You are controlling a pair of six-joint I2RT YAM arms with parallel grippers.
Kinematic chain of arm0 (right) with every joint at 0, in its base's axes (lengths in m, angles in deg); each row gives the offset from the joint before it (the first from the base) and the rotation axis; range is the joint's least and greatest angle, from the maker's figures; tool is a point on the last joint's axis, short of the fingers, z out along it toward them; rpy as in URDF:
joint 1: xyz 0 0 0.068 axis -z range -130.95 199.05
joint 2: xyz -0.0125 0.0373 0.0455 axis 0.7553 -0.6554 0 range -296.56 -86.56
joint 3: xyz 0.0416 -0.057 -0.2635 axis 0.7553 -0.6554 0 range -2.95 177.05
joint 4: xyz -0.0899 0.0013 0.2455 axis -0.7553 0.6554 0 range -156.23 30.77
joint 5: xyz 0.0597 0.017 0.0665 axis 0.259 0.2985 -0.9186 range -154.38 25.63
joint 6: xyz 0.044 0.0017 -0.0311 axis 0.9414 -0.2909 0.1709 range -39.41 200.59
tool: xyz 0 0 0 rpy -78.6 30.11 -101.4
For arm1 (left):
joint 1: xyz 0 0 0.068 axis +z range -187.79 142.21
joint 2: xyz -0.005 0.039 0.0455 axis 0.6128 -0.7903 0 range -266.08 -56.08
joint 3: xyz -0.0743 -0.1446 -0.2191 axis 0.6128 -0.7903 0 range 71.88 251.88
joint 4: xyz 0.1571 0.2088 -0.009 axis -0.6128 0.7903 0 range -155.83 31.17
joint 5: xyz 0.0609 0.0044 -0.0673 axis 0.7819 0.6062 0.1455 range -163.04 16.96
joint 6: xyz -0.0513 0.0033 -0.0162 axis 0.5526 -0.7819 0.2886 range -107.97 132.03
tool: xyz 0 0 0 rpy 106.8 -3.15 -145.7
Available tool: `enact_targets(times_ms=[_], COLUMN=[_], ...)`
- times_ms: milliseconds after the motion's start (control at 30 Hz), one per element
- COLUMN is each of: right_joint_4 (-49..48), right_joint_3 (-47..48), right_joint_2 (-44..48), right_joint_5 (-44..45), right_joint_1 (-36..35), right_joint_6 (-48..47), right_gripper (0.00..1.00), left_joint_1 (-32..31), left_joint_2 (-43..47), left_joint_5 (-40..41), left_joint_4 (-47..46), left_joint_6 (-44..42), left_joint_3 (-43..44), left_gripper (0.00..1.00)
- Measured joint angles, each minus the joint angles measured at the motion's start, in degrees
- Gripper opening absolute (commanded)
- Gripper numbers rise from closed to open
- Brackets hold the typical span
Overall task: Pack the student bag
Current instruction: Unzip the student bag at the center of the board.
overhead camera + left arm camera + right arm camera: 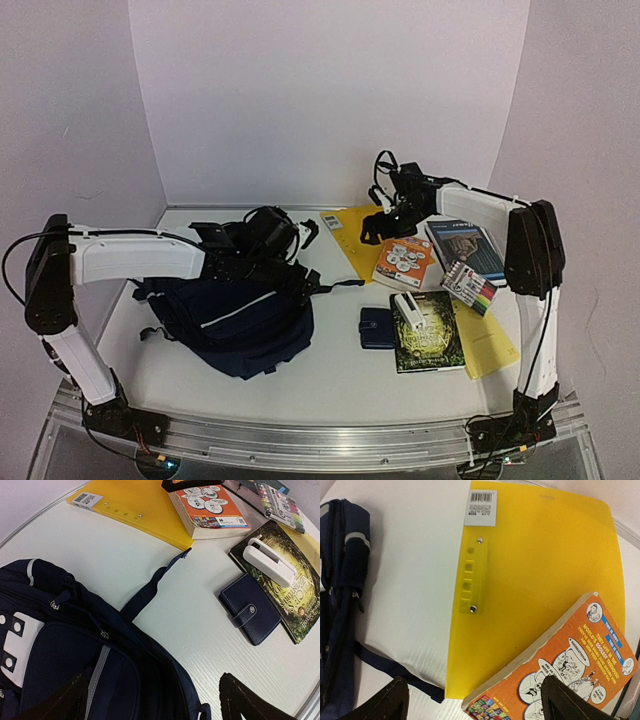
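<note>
top external view had the student bag [245,325] slumped on the left half of the tabletop [330,385], with the left arm [140,258] stretched across its upper part. the left jaws stood wide apart above the bag's fabric with nothing between them. the right jaws, likewise spread and empty, hung over the yellow folder [540,570] and the near corner of the orange book [570,675] that lay partly on it. a dark strap [150,587] trailed from the bag toward the folder's edge. right of the bag sat a navy wallet [250,610], just beside a dark green book [295,580] with a white clip-like thing [267,562] on its cover (what it was i couldn't tell). a marker pack [470,287] and a blue book [465,243] lay farther right, close under the right arm [530,280].
</note>
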Motion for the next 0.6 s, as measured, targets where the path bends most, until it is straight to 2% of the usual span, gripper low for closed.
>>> enact_targets(times_ms=[267,600], right_joint_4=[1.8,2.4], right_joint_3=[-2.1,-9.4], right_joint_2=[-1.2,-1.2], right_joint_5=[2.2,2.7], right_joint_1=[1.9,8.8], right_joint_6=[-0.9,3.1], right_gripper=[0.95,0.98], left_joint_1=[0.0,0.1], left_joint_2=[-2.6,-2.6], left_joint_5=[0.0,0.4], left_joint_4=[-0.4,-1.1], left_joint_6=[1.3,2.5], left_joint_3=[0.2,-0.4], left_gripper=[0.92,0.94])
